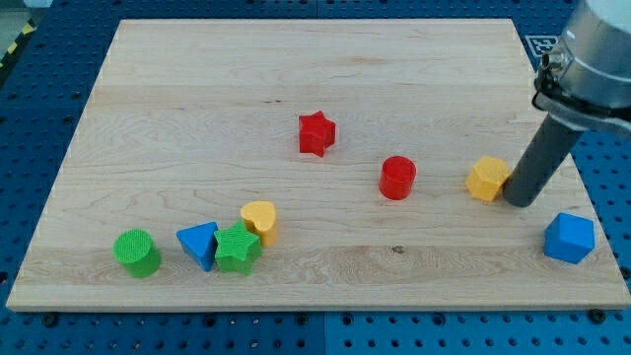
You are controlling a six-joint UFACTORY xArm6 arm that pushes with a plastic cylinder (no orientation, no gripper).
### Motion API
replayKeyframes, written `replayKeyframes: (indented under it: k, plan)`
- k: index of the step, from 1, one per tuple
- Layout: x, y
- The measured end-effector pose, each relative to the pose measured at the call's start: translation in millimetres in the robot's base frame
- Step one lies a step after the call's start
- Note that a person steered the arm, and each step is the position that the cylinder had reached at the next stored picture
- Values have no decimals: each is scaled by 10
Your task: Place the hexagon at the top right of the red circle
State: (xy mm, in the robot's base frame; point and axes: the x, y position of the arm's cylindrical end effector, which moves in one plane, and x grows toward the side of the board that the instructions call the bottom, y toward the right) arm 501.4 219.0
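Yellow and faceted, the hexagon [487,178] sits on the wooden table [296,89] just right of the red circle [397,177], a short ribbed cylinder. My tip [520,202], a smooth dark rod end, touches the hexagon's right side; no pincer shows. A blue cube [569,238] lies near right. A red star [316,133] stands farther left. Near left cluster a yellow heart [260,220], green star [238,248], blue triangle [198,243] and green circle [136,252].

Single cam, elevated, looking obliquely down from the surface's [296,89] near edge toward its far edge, framing nearly all four corners.
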Motion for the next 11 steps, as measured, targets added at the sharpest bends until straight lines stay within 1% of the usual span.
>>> replayKeyframes:
  k: [1,2,3,4,6,7,8,9,10,11]
  plan:
    - [-189,-47]
    - [-149,-79]
    - [196,-70]
    - [336,-119]
    - [-218,-544]
    - [-315,-557]
    - [-289,-296]
    - [-620,-135]
    - [-805,-143]
    - [-790,-224]
